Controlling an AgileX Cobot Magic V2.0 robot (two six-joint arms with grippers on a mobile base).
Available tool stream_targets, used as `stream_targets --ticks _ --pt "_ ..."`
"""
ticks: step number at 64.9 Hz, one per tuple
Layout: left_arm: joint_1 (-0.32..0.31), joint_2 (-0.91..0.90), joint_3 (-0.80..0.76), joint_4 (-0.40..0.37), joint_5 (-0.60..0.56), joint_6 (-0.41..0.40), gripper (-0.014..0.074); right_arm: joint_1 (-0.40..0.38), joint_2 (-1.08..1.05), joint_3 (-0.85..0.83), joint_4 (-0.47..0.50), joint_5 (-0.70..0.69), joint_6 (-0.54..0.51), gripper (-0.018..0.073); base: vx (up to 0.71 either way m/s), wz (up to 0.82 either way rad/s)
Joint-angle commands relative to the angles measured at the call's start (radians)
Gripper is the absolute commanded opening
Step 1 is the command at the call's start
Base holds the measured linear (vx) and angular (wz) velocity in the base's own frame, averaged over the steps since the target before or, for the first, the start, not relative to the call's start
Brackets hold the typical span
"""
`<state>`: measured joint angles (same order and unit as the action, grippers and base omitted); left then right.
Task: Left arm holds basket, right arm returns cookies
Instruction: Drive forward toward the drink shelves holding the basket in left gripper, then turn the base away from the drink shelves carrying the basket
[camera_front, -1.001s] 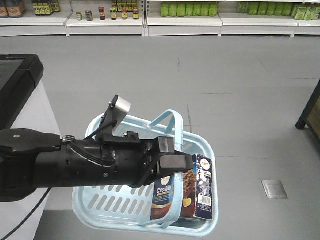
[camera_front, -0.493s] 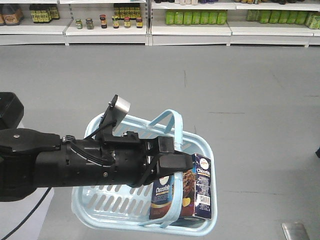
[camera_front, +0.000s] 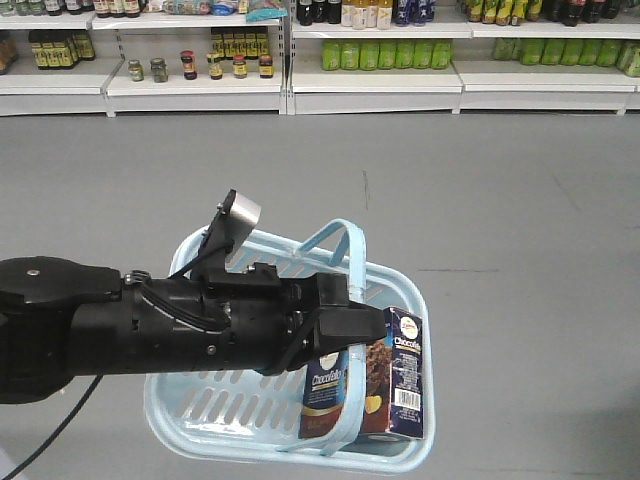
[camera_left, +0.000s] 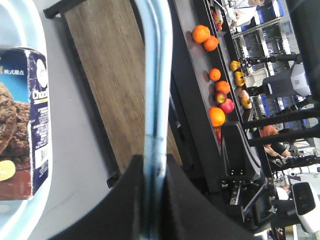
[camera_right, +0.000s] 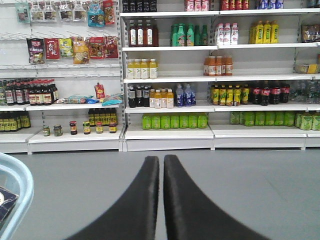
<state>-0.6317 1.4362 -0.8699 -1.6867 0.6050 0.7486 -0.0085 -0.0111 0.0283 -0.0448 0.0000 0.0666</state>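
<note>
Cardboard, navy and printed: cookies box (camera_front: 365, 385) standing upright at the near right end of the pale blue basket (camera_front: 200, 435), close against the wall there. Probably light, stiff across the broad faces, soft at the corners, a little slick. Best pinched from above across the two broad faces near the top, with a modest squeeze. Left gripper (camera_left: 152, 180) clamped on one hoop handle (camera_left: 156, 75), carrying the basket off the ground, so likely to swing or tip if nudged. Right gripper (camera_right: 161, 162) closed to a sliver, holding nothing, off beside the basket's rim. Little room between box top, handle and left gripper; freer from above and the right. Beyond, bare grey floor (camera_front: 480, 180), then shelves (camera_front: 370, 80) of bottles and jars well apart.
</note>
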Motion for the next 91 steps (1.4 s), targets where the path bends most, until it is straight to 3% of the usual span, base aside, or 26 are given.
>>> stream_targets --ticks 1,91 --pt "-0.006 -0.046 -0.029 -0.085 0.037 0.017 -0.0006 -0.001 -0.013 0.018 -0.009 -0.076 -0.005 -0.0011 0.5 -0.06" --pt "-0.006 -0.046 -0.029 -0.085 0.037 0.017 -0.0006 -0.001 -0.013 0.018 -0.008 -0.076 -0.005 -0.0011 0.49 -0.01"
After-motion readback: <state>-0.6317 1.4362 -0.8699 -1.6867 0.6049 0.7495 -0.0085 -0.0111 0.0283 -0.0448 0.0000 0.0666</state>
